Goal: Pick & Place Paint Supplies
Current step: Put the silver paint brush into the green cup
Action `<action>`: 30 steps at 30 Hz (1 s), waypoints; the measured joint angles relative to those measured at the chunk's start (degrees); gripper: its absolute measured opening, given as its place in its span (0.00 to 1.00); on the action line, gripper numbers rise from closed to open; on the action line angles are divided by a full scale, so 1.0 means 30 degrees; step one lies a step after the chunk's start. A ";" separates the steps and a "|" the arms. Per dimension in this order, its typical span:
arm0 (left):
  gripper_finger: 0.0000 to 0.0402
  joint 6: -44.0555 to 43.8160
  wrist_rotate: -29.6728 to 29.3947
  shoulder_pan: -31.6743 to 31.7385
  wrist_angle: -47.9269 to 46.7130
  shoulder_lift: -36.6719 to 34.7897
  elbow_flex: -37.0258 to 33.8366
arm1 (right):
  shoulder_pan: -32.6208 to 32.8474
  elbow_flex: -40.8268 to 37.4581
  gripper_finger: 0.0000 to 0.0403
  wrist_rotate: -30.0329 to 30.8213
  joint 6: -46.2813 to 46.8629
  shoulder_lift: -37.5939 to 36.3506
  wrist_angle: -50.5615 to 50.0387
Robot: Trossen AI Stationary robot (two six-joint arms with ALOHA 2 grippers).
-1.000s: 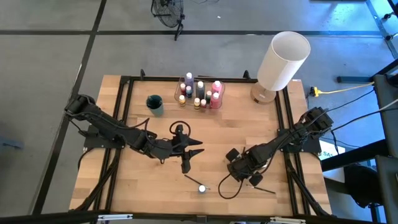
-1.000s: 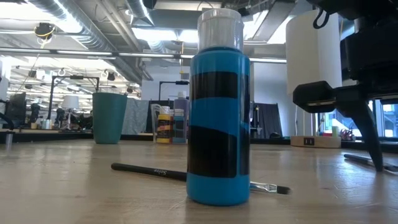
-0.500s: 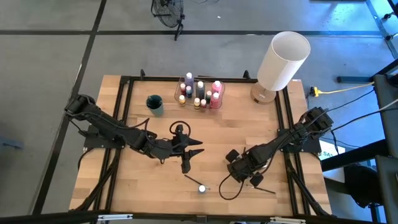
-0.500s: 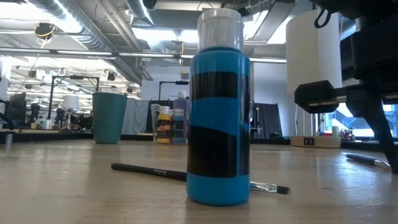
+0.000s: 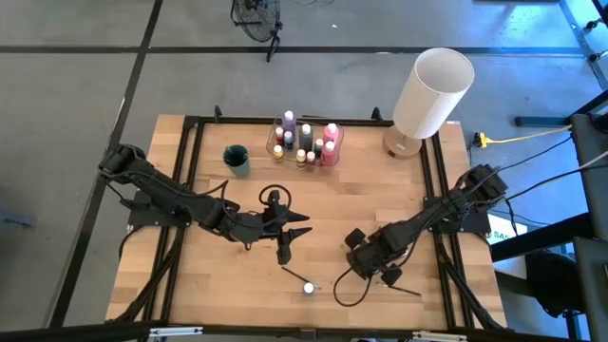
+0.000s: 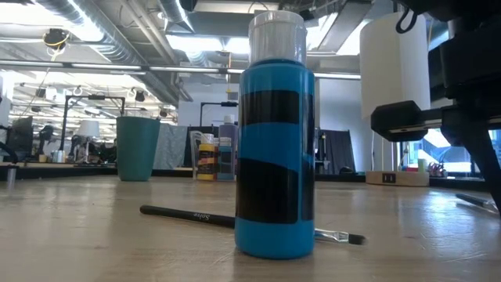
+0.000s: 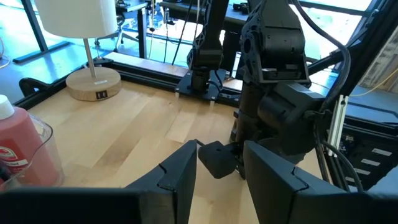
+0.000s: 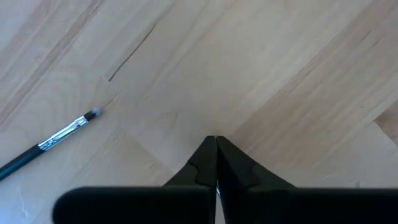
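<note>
Right wrist view: clenched right pincer (image 8: pixel 216 163) grips a thin paintbrush, another (image 8: pixel 46 145) lying apart

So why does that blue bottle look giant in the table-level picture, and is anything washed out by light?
Low view: the blue paint bottle with a pale cap stands right before the lens, so it dwarfs the teal cup far behind; ceiling lights glare brightly above. High view: even light, soft shadows on the wooden table. Left wrist view: windows behind the white lamp look overexposed.
</note>
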 joint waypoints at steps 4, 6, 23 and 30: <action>0.32 -0.0029 0.0000 0.0000 0.0001 0.0000 0.0000 | 0.0009 0.0067 0.00 0.0335 0.0001 0.0000 -0.0121; 0.32 -0.0029 0.0000 0.0000 -0.0006 0.0000 0.0000 | 0.0009 0.0081 0.00 0.0380 0.0001 0.0000 -0.0163; 0.32 -0.0176 0.0007 0.0000 0.0001 0.0000 0.0000 | 0.0023 0.1868 0.00 0.1706 0.0041 0.0015 -0.2749; 0.32 0.0669 -0.0005 0.0000 0.0001 0.0000 0.0000 | 0.0474 0.4303 0.00 0.2123 0.0060 0.0003 -0.5129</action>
